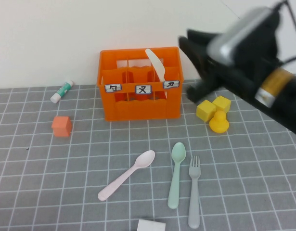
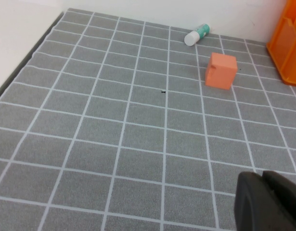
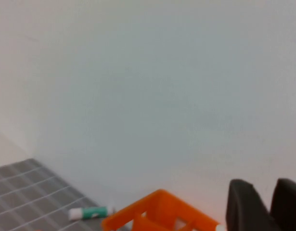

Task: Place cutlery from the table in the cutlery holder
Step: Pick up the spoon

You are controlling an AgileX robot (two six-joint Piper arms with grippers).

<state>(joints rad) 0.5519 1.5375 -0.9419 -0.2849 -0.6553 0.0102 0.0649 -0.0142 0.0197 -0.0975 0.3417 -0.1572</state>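
Cutlery is being shown mostly out on the table in the high view: the pale pink spoon is lying diagonally in the lower middle of the frame, bowl up and to the right, with the mint green spoon just to its right and the grey fork right beside that, both lying roughly straight up and down the frame and close together but not clearly touching. The cream-white knife is already being held in the cutlery holder, standing tilted in the right-hand part of the crate with its tip sticking up above the rim; the exact compartment can't be made out. That orange crate is sitting in the upper middle of the frame, close to the wall, three white labels on its front. The right gripper is being held up in the air at the upper right, just to the right of the crate and above the yellow blocks and yellow duck; its fingers are nearly closed with nothing between them. The left gripper is only being caught as a dark shape in the lower right corner of the left wrist view, low over bare table, and it's shut. A small orange cube is sitting at left centre, well apart from the crate, and a glue stick is lying at upper left near the wall. A white object is being cut off by the bottom edge.
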